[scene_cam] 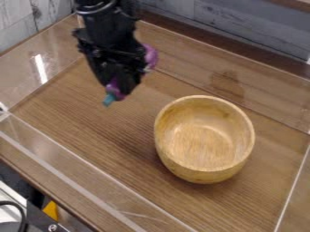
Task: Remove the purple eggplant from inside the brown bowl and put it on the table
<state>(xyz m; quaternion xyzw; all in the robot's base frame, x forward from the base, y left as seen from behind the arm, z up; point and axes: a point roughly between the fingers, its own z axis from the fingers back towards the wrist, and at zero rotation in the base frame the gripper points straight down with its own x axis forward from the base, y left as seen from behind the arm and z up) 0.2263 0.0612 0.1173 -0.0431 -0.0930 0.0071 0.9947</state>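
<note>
The gripper (116, 86) points almost straight down over the bench (85, 136), with its jaws closed partway on the eggplant (118, 91). The purple body sits pinched between the fingers, and the teal stem tip pokes out below them, clear of the wood. From the bowl (206, 138), the gripper and its load stand at about ten o'clock, well apart from the rim.

The bowl is empty; its inside shows only bare wood grain. So the lifting-out part of the job looks done, and the step in hand is the carry to a resting spot on the bench. The eggplant appears to hang above the surface, not on it, though the single view makes the exact gap hard to judge.

The next move calls for a short descent until the stem tip or body meets the wood, then a widening of the jaws to let the eggplant go. The open stretch of bench under and around the gripper, toward seven o'clock, gives room for that. Since the eggplant hangs tip-down and is rounded and glossy, it may well tip over and roll a little on release, so a low drop seems wise. The clear wall (49, 63) at the bench's edge lies off at nine o'clock.
</note>
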